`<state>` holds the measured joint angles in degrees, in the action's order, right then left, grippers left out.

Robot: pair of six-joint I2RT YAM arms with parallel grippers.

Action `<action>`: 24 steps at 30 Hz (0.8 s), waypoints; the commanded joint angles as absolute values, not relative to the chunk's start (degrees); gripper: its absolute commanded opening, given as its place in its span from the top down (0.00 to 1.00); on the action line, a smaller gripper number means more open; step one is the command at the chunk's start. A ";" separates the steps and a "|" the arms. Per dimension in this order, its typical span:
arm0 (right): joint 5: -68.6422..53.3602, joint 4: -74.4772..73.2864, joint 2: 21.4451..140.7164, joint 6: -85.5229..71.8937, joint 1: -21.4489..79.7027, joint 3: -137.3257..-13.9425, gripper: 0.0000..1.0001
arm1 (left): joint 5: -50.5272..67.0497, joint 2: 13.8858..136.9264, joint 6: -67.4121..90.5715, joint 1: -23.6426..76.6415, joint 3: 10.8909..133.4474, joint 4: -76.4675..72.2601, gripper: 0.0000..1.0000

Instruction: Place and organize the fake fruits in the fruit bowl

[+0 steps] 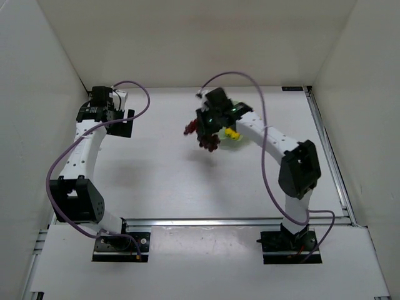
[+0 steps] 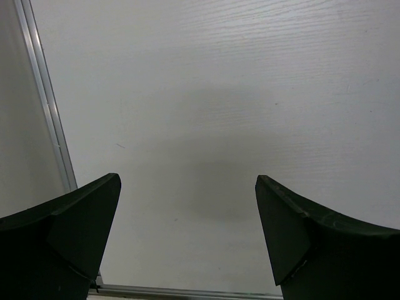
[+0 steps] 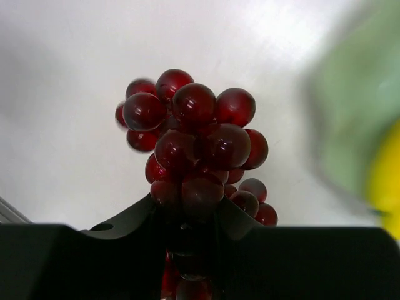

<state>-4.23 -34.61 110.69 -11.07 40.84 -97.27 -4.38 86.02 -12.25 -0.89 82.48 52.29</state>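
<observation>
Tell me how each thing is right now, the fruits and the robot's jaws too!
Grapes: pinched in the right jaws, still outside the bowl.
Banana: looks to lie in the bowl, mostly hidden.
Bowl: seems to hold the banana, no grapes yet.
Left jaws: wide open, empty.
Right jaws: shut on the grapes.

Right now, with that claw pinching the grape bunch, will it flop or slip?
The grapes may sway, being a bunch of separate beads. Their glossy round skins look slippery, and the right claw pinches only the middle, so it might twist.
</observation>
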 commanded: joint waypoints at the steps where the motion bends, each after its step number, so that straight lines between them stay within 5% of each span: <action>1: -7.13 -22.52 104.68 -23.36 32.88 -101.07 0.89 | -2.29 84.99 -10.99 -2.28 81.47 52.65 0.00; 16: -0.88 -25.14 120.94 -35.24 24.08 -114.44 0.86 | -2.29 85.61 -10.99 -3.34 79.19 52.65 0.00; 17: -1.58 -25.14 120.94 -35.24 24.08 -113.04 0.81 | -2.29 85.61 -10.99 -3.95 79.19 52.65 0.00; 22: -4.56 -25.14 120.94 -34.64 24.08 -111.09 0.24 | -2.29 87.18 -10.46 -4.57 79.19 53.17 0.00; 24: -5.10 -25.75 120.94 -34.02 24.08 -111.09 0.13 | -2.29 87.19 -10.46 -4.57 79.80 53.17 0.00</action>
<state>-3.09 -26.96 123.37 -34.70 24.12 -110.67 -3.42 87.18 -11.07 -4.08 79.26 52.75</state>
